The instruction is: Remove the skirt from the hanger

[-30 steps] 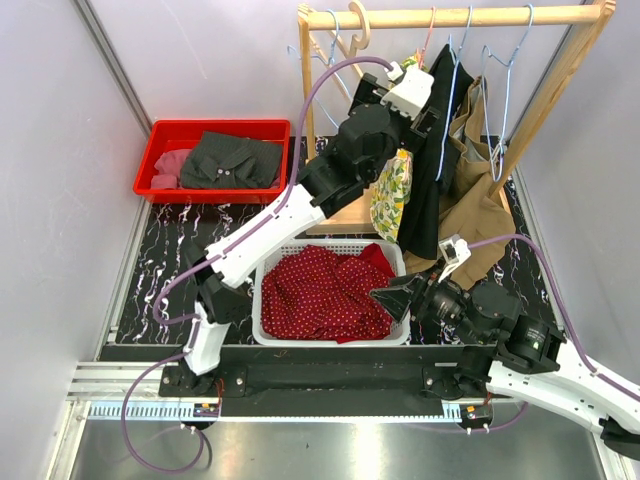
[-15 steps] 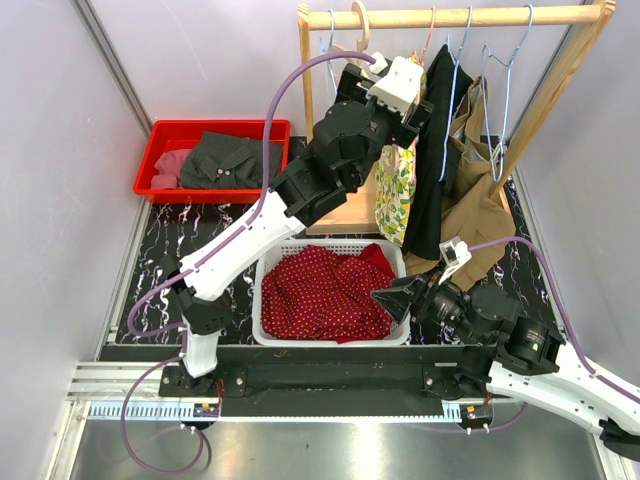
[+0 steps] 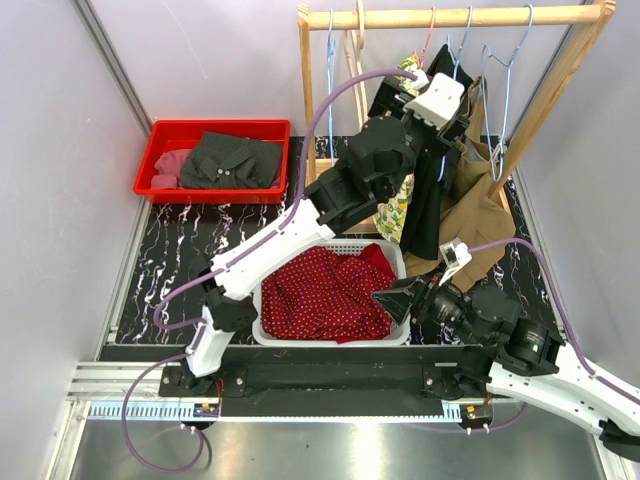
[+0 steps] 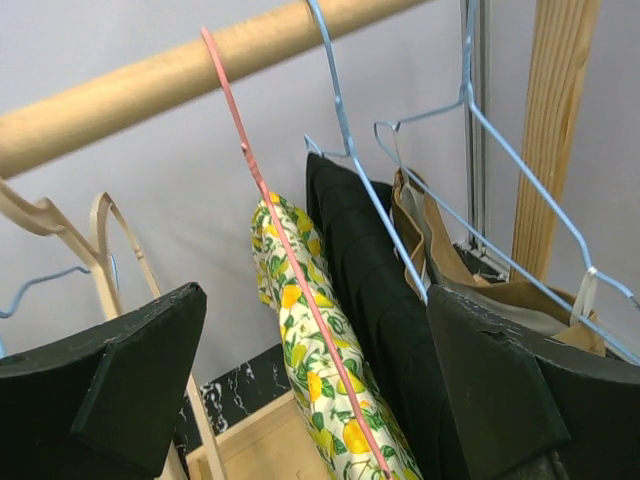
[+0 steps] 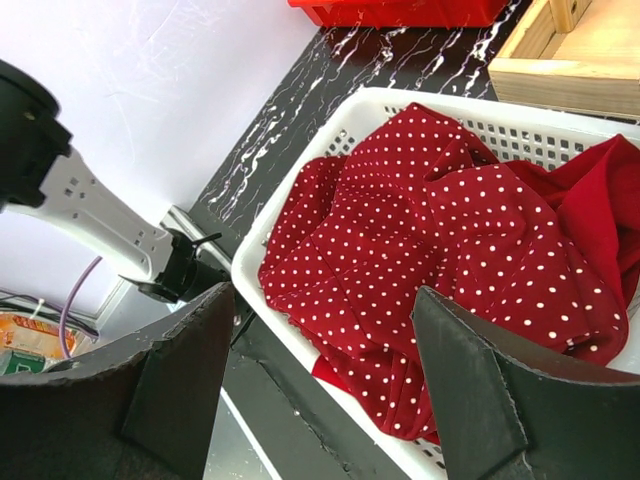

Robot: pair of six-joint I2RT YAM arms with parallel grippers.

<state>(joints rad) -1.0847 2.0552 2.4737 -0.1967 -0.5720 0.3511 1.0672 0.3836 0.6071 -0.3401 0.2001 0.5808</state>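
The right gripper (image 5: 322, 310) is spread over the white basket (image 3: 300, 246) of red dotted cloth (image 3: 325, 290). A dark garment (image 3: 230, 160) is kept in the red bin (image 3: 160, 150). Beyond, the half-hidden lemon-print skirt (image 4: 330, 370) is hung on its hanger (image 4: 240, 130) before the parted left gripper (image 4: 315, 300).

1. Pale grey-lilac walls (image 3: 200, 60) on three sides, plain, evenly lit.
2. Aluminium profile (image 3: 108, 60) runs diagonally up the left wall.
3. Tabletop (image 3: 170, 260): black marble pattern, white veins.
4. Wooden garment rack (image 3: 450, 16) at back right, round top bar, right post slanted.
5. Near edge: slotted aluminium rail (image 3: 100, 380), brushed metal sheet (image 3: 320, 450) below it.
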